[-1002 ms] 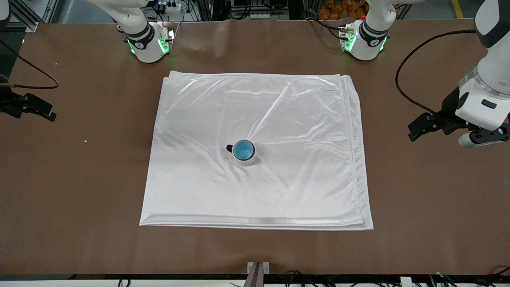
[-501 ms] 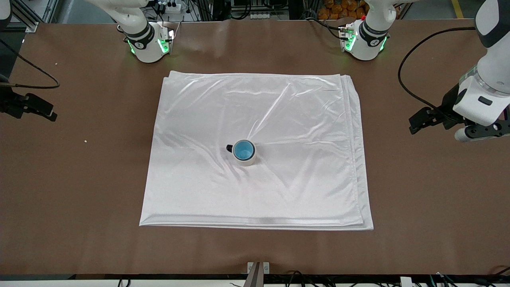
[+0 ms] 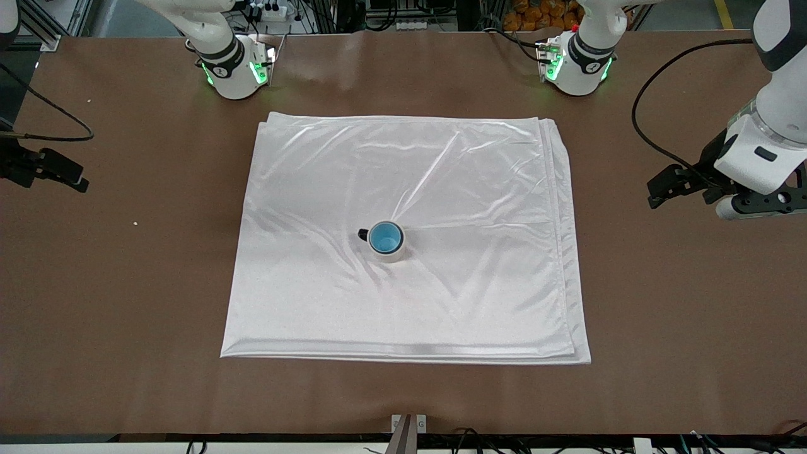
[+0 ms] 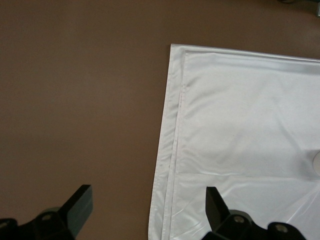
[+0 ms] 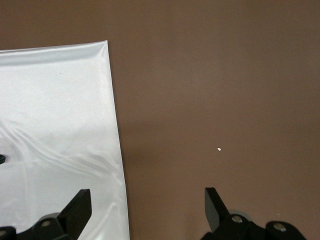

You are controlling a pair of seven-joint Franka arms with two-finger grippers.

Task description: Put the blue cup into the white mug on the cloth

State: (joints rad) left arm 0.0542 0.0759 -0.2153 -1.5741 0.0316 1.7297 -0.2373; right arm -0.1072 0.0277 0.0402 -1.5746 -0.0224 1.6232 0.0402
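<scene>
The blue cup sits already inside the white mug, and the mug stands on the cloth, near its middle and a little nearer to the front camera. So I judge that the placing is done and the step in hand is only to move away.

To do it well, both arms should keep high and away from the cloth, so that no pincer drags a fold and tips the mug.

The left pincer hangs released over the bare bench, just beside the cloth's edge at the left arm's end, holding nothing. The right pincer is released too, empty, over the bench beside the cloth's edge at the right arm's end.

Count: one cup, one mug, one cloth, two pincers.
</scene>
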